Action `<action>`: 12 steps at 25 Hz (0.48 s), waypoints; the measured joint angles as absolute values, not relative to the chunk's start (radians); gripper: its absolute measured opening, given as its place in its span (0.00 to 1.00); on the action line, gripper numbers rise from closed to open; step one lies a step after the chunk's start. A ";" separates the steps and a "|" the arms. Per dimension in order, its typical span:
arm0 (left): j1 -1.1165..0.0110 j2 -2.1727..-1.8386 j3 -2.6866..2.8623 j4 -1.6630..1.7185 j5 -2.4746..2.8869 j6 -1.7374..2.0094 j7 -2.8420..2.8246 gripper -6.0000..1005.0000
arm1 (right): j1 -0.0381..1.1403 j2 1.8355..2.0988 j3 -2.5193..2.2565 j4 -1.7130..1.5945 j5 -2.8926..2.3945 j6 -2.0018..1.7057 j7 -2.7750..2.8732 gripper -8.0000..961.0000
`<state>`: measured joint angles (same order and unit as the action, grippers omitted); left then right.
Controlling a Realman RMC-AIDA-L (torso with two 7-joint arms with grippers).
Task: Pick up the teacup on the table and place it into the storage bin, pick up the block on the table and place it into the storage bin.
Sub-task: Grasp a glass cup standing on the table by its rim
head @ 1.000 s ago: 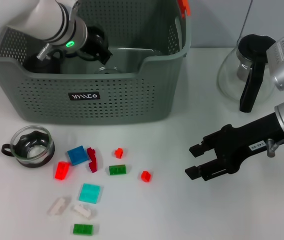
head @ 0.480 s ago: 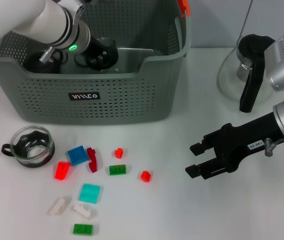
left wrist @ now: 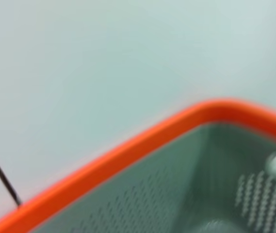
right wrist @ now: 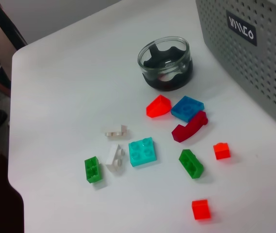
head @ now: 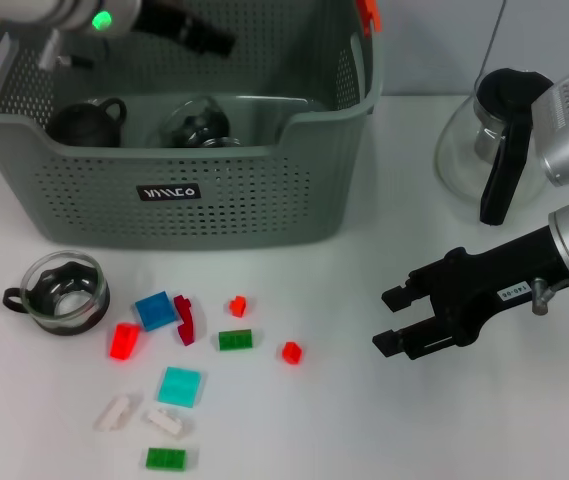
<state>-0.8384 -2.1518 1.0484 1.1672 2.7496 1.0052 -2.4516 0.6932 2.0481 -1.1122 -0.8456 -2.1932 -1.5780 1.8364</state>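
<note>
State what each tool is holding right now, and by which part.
Nothing is held. The right tool hovers open and empty over the table; the left tool is above the storage bin with nothing in it.

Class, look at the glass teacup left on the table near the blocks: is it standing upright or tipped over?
Upright. The teacup stands on its base on the table, its round rim facing up, in front of the storage bin.

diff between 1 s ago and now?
The left pincer rose out of the storage bin and drew back toward its far-left corner, leaving a glass teacup inside beside the dark cup. The right pincer, table teacup and blocks stayed put.
</note>
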 joint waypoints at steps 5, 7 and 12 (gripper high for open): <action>-0.709 -2.164 1.044 1.476 2.528 1.220 -2.431 0.74 | 0.689 2.049 -1.112 -0.845 -2.192 -1.582 1.836 0.72; -0.641 -2.162 1.039 1.578 2.371 1.333 -2.369 0.75 | 0.689 2.049 -1.112 -0.845 -2.193 -1.582 1.835 0.72; -0.478 -2.161 1.028 1.762 2.117 1.650 -2.110 0.77 | 0.692 2.050 -1.110 -0.845 -2.187 -1.580 1.833 0.72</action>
<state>-0.4779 -2.1606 1.0284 1.7619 2.1169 1.6502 -2.1099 0.6916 2.0501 -1.1100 -0.8451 -2.1874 -1.5802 1.8333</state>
